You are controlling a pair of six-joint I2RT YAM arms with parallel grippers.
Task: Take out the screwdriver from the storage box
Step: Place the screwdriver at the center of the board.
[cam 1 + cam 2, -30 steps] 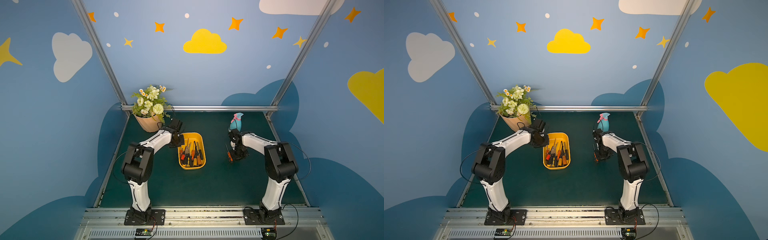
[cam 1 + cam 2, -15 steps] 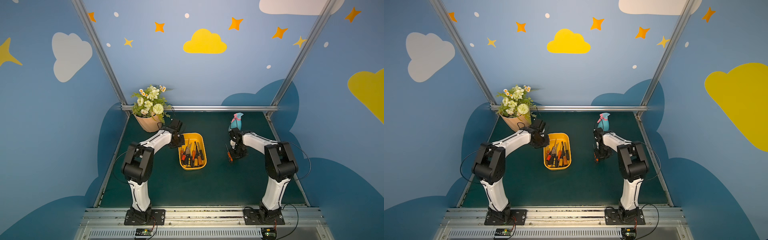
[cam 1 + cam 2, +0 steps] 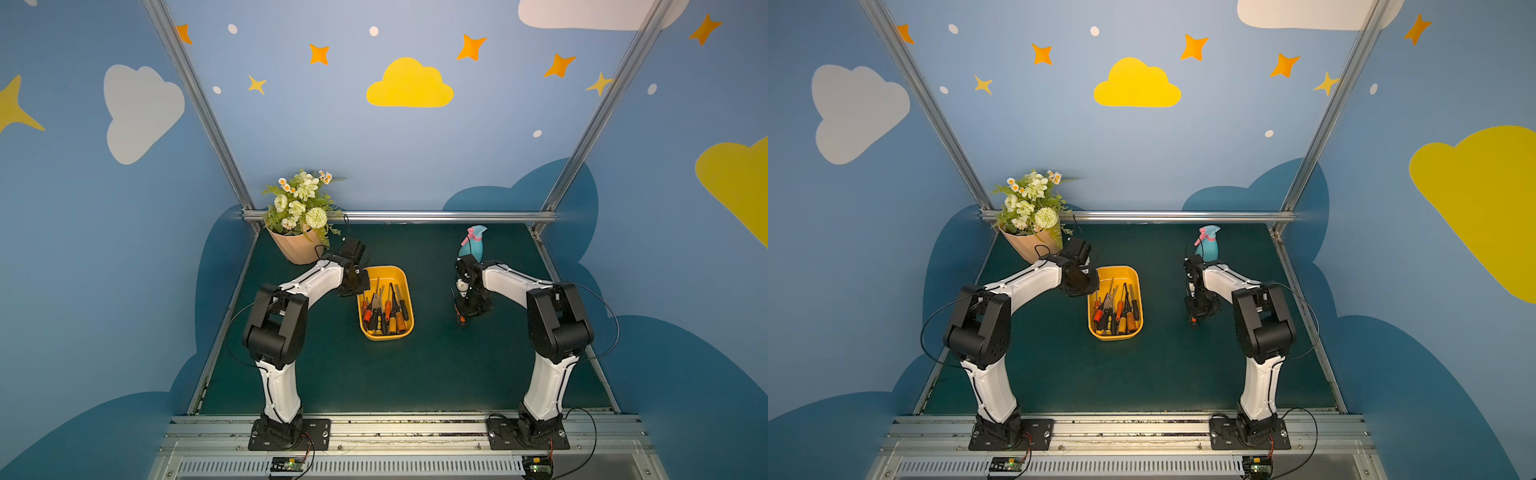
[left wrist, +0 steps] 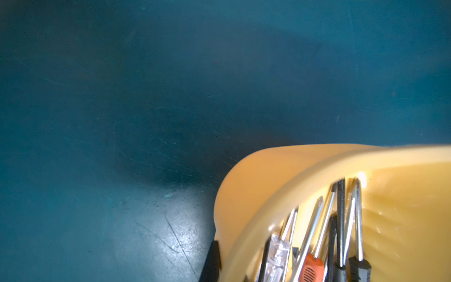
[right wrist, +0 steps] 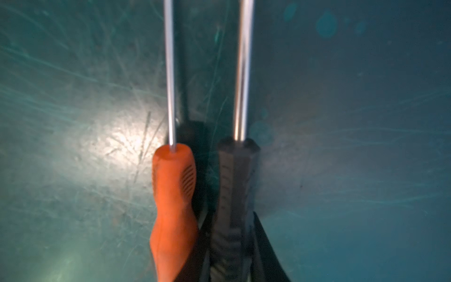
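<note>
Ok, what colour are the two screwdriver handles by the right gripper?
One orange handle, one black handle; the right wrist view shows them best.

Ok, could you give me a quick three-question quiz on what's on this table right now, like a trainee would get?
1. Multiple choice: what does the right tool grip? A) nothing B) a black-handled screwdriver C) a hammer
2. True or false: the storage box is empty.
3. Fill the gap: the orange-handled screwdriver lies outside the box on the green ___, right beside the gripped one.

Key: 1 B; 2 false; 3 mat.
</note>
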